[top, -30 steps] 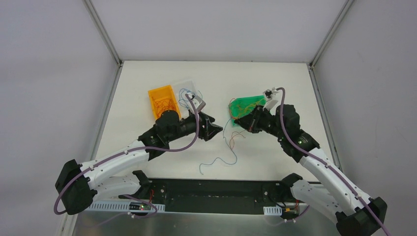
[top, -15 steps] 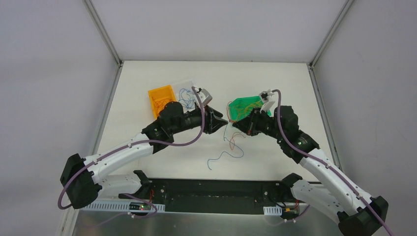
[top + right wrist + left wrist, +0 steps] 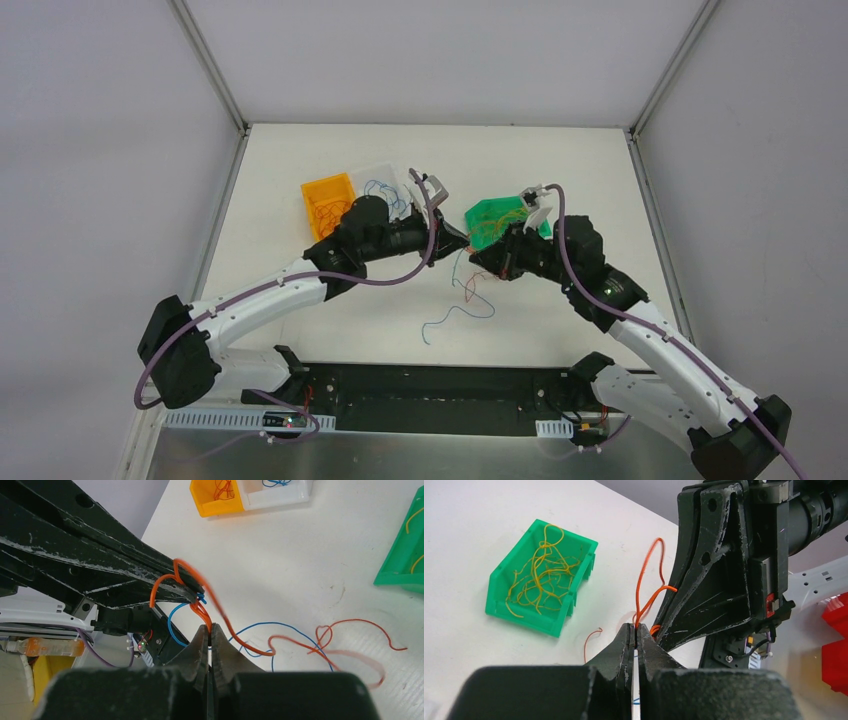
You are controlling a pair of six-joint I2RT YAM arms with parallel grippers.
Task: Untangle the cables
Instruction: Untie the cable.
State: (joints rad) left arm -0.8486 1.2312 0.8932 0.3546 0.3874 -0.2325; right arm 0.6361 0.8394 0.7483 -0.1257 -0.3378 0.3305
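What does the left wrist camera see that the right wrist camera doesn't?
Only the left wrist view shows the whole green bin with its yellow wires; the right wrist view catches just its corner. Only the right wrist view shows the orange bin, the white bin and the blue wire looping on the table. Both show the orange wire pinched by the shut left gripper and the shut right gripper.
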